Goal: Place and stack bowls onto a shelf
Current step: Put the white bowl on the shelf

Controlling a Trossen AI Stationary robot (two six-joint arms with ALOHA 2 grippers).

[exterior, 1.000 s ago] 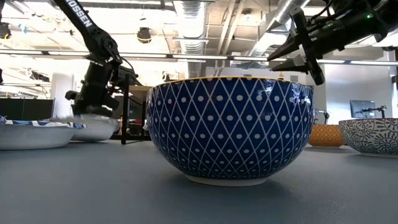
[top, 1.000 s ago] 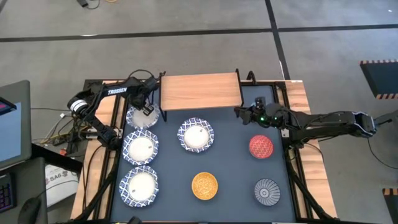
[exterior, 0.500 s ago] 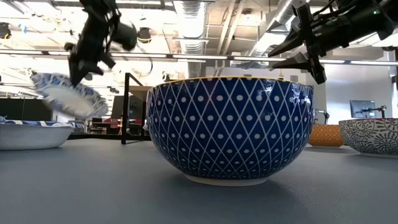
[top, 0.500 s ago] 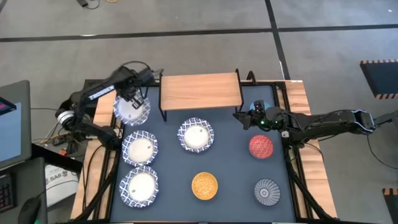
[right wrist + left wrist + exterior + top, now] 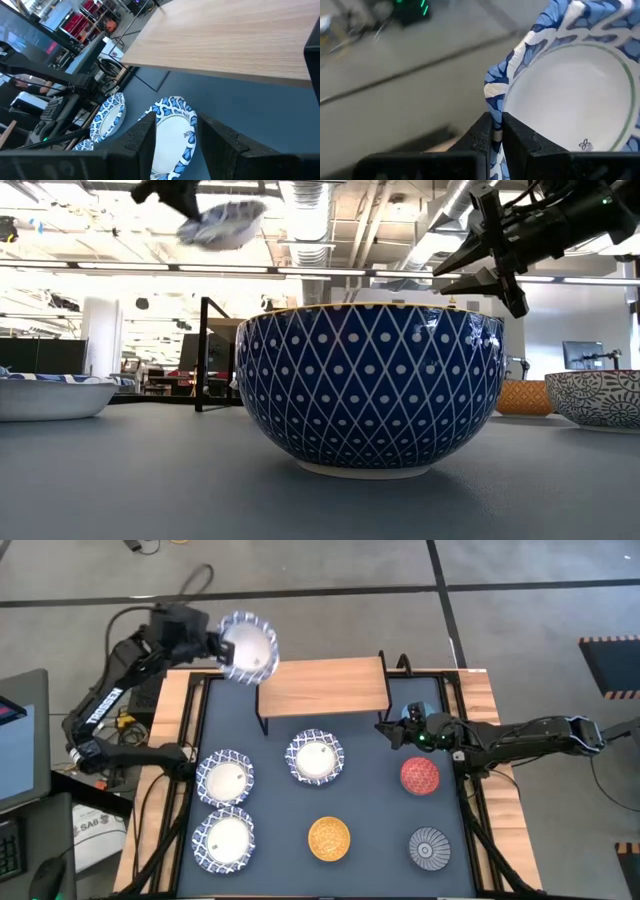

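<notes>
My left gripper (image 5: 214,645) is shut on a blue-and-white patterned bowl (image 5: 248,647) and holds it high in the air by the shelf's far left corner; the low view shows that bowl (image 5: 222,225) tilted near the ceiling line. The shelf (image 5: 322,686) has a light wooden top on black legs. Three more patterned bowls (image 5: 226,777) (image 5: 316,757) (image 5: 226,838) sit on their bases on the table. My right gripper (image 5: 386,726) hovers open by the shelf's right end, above the table. The light blue bowl is partly in view. My left gripper pinches the patterned bowl's rim (image 5: 493,102), with one finger (image 5: 516,135) inside the bowl and one finger (image 5: 479,134) outside. The bowl is lifted clear and tilted, and its white inside faces the overhead camera.
A red bowl (image 5: 420,775), a yellow bowl (image 5: 329,838) and a grey-blue striped bowl (image 5: 430,847) stand on the table's right and near parts. The yellow-rimmed bowl (image 5: 372,385) fills the low view. Wooden rails (image 5: 500,790) edge the dark tabletop.
My left gripper has lifted the patterned bowl off the table's far left part. It has carried the bowl up and toward the far edge, to beside the shelf's far left corner, tipping it on the way. My right arm has stayed still.
</notes>
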